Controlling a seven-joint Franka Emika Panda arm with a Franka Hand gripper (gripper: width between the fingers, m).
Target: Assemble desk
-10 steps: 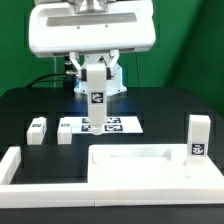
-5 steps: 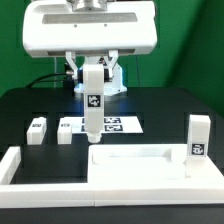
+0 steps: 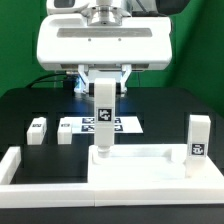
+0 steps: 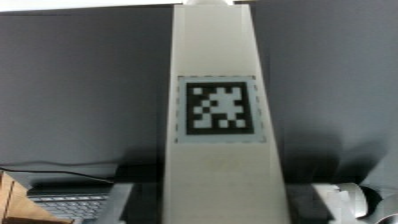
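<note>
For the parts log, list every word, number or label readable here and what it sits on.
No words, numbers or brands can be read.
There are only wordless square code tags, on the held leg, the upright leg, the two small legs on the left and the marker board.

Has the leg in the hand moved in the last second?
Yes. Against the marker board, the leg has come nearer the exterior camera and shifted slightly toward the exterior view's right, its lower end now at the tabletop corner.
</note>
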